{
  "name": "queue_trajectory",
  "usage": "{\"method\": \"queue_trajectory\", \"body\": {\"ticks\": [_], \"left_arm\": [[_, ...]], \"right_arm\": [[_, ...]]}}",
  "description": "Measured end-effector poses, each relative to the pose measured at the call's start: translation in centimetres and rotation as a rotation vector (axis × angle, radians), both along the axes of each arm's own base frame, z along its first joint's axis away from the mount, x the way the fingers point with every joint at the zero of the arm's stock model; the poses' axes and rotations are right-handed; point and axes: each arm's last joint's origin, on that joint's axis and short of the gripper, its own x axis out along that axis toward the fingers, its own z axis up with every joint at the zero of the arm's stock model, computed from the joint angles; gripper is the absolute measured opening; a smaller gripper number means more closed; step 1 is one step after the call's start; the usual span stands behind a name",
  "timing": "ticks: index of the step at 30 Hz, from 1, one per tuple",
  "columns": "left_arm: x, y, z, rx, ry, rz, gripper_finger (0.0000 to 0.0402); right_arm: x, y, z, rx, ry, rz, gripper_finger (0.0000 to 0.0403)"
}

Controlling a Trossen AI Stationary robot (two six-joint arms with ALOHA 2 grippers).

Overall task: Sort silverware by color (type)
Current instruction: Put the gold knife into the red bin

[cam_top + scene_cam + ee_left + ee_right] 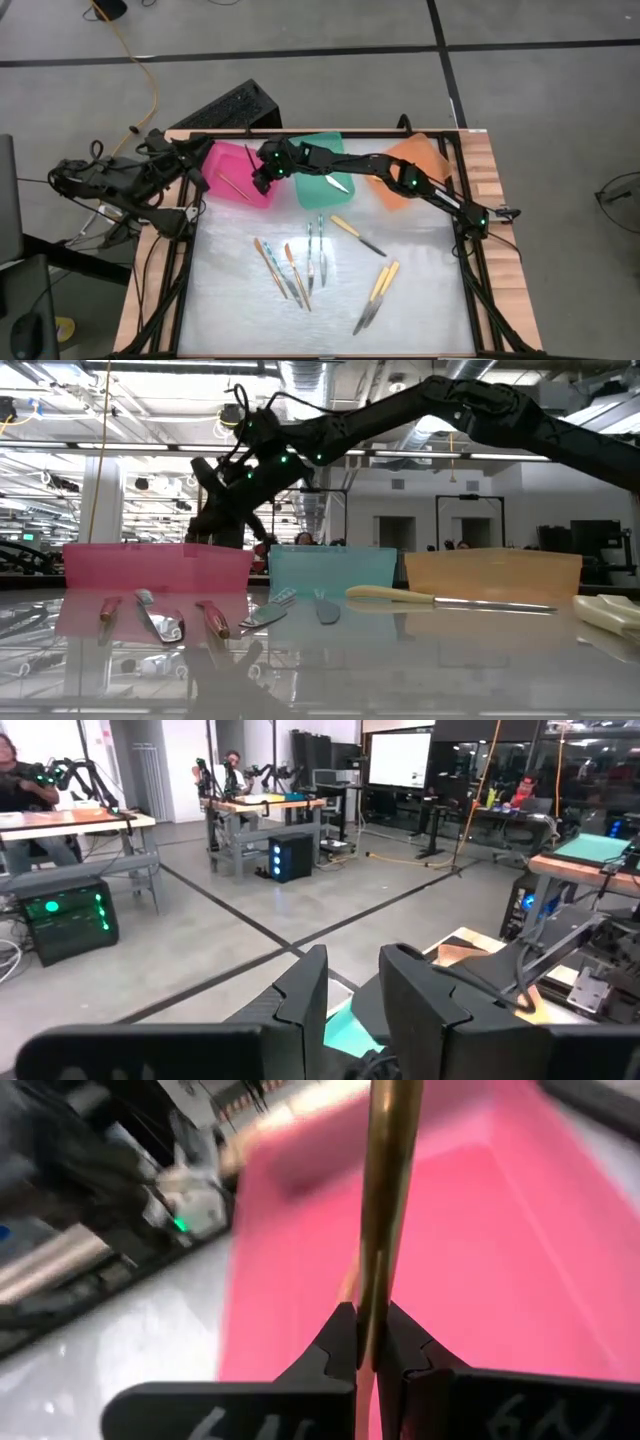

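Observation:
My right gripper (262,180) reaches across the table and hangs over the pink tray (232,165), shut on an orange-tan utensil (388,1190). Another tan-handled utensil (235,186) lies inside the pink tray. One utensil (338,185) lies in the teal tray (320,160). Several pieces of silverware lie flat on the white table: teal-handled ones (315,250), an orange and teal group (282,268), and yellow-handled ones (357,235) (378,295). My left gripper (352,995) waits folded back at the table's far left corner, open and holding nothing. My right gripper pinches the utensil's orange-tan handle (372,1305) between its two fingertips. The utensil runs crosswise to the fingers, sticking out on both sides of them. It is lifted clear, above the pink tray's inside (480,1260).
An orange tray (412,160) stands right of the teal one along the far edge. A black computer case stands on the floor beyond the table. The near half of the white sheet (240,320) has bare room. People sit at desks in the room behind.

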Motion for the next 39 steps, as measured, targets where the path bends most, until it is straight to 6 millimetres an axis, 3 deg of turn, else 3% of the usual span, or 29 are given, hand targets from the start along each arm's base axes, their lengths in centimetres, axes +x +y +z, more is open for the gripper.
{"method": "queue_trajectory", "body": {"ticks": [9,39], "left_arm": [[-0.02,0.01,-0.14,0.004,0.016,0.001,0.0080],[-0.06,0.02,-0.33,0.004,0.030,0.004,0.0080]], "right_arm": [[-0.14,-0.22,-0.11,0.000,0.015,-0.005,0.0042],[-0.06,-0.22,0.02,0.013,0.000,-0.013,0.0047]]}}
